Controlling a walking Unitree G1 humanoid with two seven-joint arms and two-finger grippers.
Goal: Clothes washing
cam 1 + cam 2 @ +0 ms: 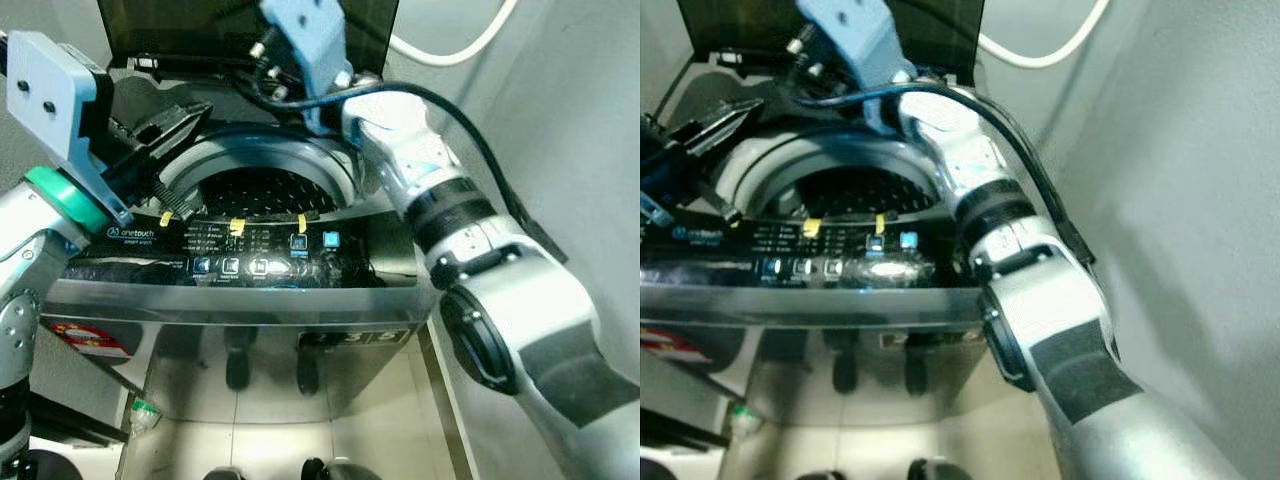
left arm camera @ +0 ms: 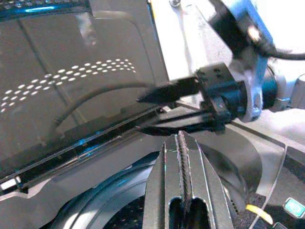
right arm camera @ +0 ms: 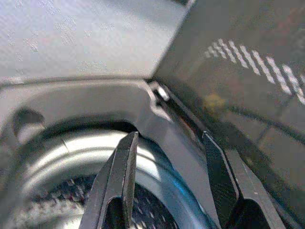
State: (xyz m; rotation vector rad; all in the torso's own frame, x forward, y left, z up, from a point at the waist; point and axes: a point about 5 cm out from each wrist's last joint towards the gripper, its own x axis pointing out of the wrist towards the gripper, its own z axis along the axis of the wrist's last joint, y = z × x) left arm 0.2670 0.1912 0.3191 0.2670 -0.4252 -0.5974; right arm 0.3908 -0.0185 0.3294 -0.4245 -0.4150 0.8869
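Note:
A top-loading washing machine point(image 1: 250, 300) stands before me with its dark glass lid point(image 1: 180, 25) raised at the back. The perforated drum point(image 1: 262, 190) is in view through the round opening. My left gripper point(image 1: 195, 108) hovers over the left rim of the opening, its fingers point(image 2: 182, 143) pressed together with nothing between them. My right arm reaches over the machine to the back of the opening. There my right gripper point(image 3: 170, 138) is open, close to the foot of the lid and holding nothing. The left wrist view also catches the right gripper point(image 2: 140, 113).
The lit control panel point(image 1: 260, 250) with yellow tape marks runs along the front of the machine. A white hose point(image 1: 450, 50) loops on the wall behind. A grey wall point(image 1: 580, 120) stands close on the right. Tiled floor point(image 1: 280, 430) lies below, with a small bottle point(image 1: 143, 412) at the left.

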